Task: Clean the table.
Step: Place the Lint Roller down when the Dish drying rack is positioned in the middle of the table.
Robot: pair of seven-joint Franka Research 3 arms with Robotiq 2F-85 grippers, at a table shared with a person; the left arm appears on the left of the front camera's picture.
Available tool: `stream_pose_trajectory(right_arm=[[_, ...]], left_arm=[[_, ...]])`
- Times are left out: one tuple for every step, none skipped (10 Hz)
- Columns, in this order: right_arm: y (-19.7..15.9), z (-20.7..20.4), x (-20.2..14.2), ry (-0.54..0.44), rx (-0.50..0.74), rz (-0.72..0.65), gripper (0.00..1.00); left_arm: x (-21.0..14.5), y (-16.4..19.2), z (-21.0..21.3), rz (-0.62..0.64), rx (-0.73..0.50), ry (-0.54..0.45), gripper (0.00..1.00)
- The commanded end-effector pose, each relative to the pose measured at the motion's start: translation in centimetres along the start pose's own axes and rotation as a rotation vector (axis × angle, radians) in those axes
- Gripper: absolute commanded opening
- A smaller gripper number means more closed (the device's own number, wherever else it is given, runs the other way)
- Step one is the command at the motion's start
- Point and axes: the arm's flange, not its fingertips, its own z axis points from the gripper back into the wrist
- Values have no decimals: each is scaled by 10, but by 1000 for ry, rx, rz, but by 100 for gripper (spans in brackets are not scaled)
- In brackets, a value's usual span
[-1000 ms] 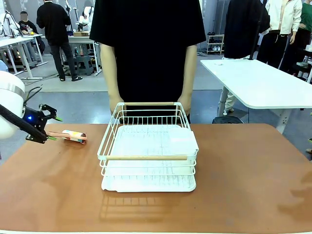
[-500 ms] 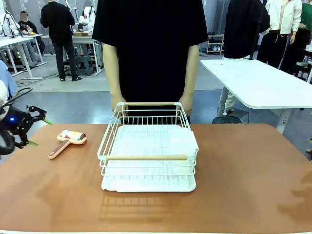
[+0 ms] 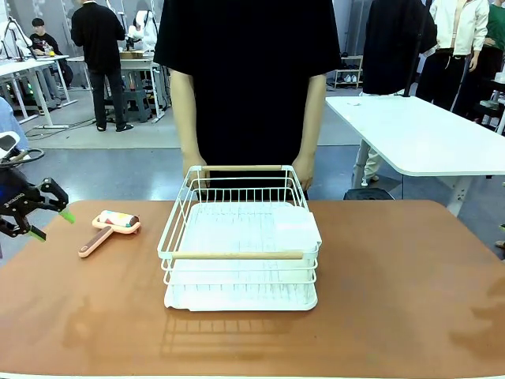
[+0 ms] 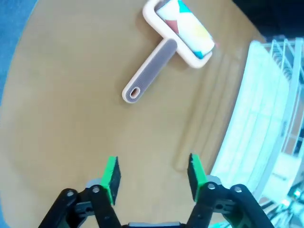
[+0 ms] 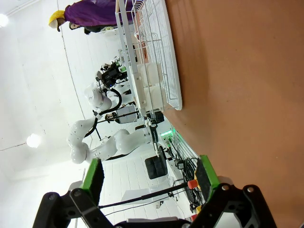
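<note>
Two big things dominate: the reddish-brown tabletop point(image 3: 379, 316) and a white wire rack point(image 3: 241, 237) w/ wooden rails on a white tray, sitting mid-tabletop toward the far edge. A person point(image 3: 245, 71) stands at the far edge, both hands resting at the rack's far rail.

Smaller: pink lint roller point(image 3: 110, 227), lying flat near the far-left corner, just left of the rack but apart from it. Roller head w/ coloured print faces the far edge, handle angles toward the left edge; wrist view shows the handle point(image 4: 149, 71) end w/ its hanging hole pointing toward the pincer.

Left pincer point(image 3: 49, 223) hangs off the left edge, jaws spread, nothing btwn the green pads point(image 4: 112, 175); roller is apart from it, no contact. Right pincer point(image 5: 149, 178) is raised off the right side of the table, pointing nearly level, jaws spread, empty.

Judgement: roller is prob. the cleaning tool; wiping looks finished.

Risks:
- Handle is thin and lies flat on a glossy top; a closing pad could nudge it sideways instead of pinching it, esp. w/ approach off-axis.
- Coming down too steep may jam the pads on the top.
- Roller skidding right could knock the rack.
- Person's hands are close to the rack; a wide sweep near it could meet them.
</note>
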Motion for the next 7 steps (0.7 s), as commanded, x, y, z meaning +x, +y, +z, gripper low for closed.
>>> stream_pose_trajectory(right_arm=[[2,-1,-1,0,-4,2,100],[2,-1,-1,0,-4,2,100],[2,-1,-1,0,-4,2,100],[2,-1,-1,0,-4,2,100],[2,-1,-1,0,-4,2,100],[2,-1,-1,0,-4,2,100],[2,-1,-1,0,-4,2,100]], left_arm=[[2,0,-2,96,-22,-33,64],[2,0,-2,96,-22,-33,64],[2,0,-2,96,-22,-33,64],[2,0,-2,96,-22,-33,64],[2,0,-2,96,-22,-33,64],[2,0,-2,96,-22,-33,64],[2,0,-2,96,-22,-33,64]])
